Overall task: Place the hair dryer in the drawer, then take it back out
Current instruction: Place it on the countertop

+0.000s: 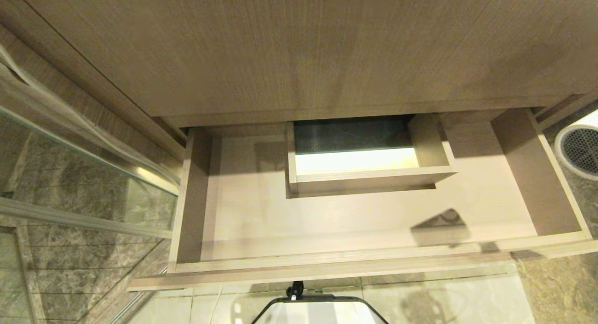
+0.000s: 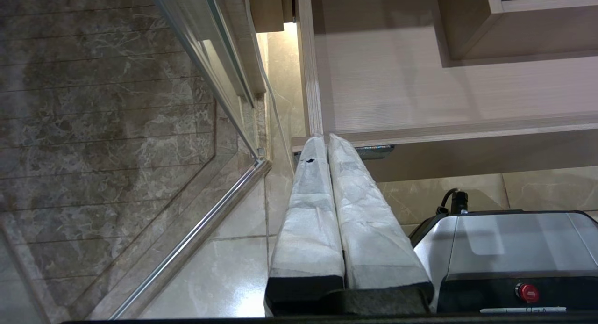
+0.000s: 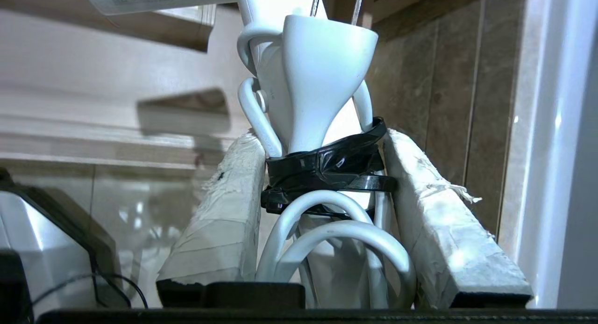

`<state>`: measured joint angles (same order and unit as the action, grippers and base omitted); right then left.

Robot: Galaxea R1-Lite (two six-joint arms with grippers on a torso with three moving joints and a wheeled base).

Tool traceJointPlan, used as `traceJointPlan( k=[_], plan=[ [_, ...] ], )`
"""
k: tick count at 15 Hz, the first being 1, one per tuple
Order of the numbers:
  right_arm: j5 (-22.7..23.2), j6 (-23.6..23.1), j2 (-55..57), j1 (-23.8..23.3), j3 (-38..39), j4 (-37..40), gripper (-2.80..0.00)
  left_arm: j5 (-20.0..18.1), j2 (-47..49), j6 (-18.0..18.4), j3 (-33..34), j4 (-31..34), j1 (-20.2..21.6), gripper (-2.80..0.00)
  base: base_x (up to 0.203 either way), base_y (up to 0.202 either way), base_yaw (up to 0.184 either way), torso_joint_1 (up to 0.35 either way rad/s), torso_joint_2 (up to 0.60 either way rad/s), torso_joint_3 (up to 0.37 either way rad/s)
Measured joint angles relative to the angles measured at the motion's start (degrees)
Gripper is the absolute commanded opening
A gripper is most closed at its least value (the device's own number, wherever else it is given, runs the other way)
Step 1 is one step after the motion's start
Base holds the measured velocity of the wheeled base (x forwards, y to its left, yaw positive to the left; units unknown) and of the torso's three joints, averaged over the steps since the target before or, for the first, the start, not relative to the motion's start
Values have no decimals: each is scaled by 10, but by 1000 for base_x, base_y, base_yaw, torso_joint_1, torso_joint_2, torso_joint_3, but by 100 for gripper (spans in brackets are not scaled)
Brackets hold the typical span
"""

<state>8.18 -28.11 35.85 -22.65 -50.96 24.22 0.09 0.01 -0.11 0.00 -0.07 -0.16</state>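
Note:
The drawer (image 1: 327,264) is pulled out and its light-wood floor is bare, with a boxed cut-out (image 1: 369,179) at mid-back. The white hair dryer (image 1: 580,148) shows only at the right edge of the head view, outside the drawer's right wall, with its round grey grille facing up. In the right wrist view my right gripper (image 3: 322,144) is shut on the hair dryer (image 3: 322,76) at its handle, around the black tape (image 3: 327,167) and the looped white cord (image 3: 336,235). My left gripper (image 2: 325,139) is shut on nothing and hangs parked below the drawer's (image 2: 444,95) front left corner.
A glass shower door with a metal rail (image 1: 84,174) stands to the left of the drawer. The tall wood vanity panel (image 1: 299,48) rises behind the drawer. My base (image 1: 322,312) sits on the tiled floor just before the drawer front. Marble-like tiles lie to the right.

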Motion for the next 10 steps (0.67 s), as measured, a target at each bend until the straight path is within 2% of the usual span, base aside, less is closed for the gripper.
traceJointPlan(
  k=[5,8,10],
  plan=[
    [1,19,-80,-4,13,-1,-280,0,0,0,0,0,0,-280,0,0,0,215,-384,-141],
    [1,20,-101,-5,7,-3,-280,0,0,0,0,0,0,-280,0,0,0,84,-492,-198],
    [0,20,-107,-5,6,-7,-280,0,0,0,0,0,0,-280,0,0,0,358,-512,-214]
  ],
)
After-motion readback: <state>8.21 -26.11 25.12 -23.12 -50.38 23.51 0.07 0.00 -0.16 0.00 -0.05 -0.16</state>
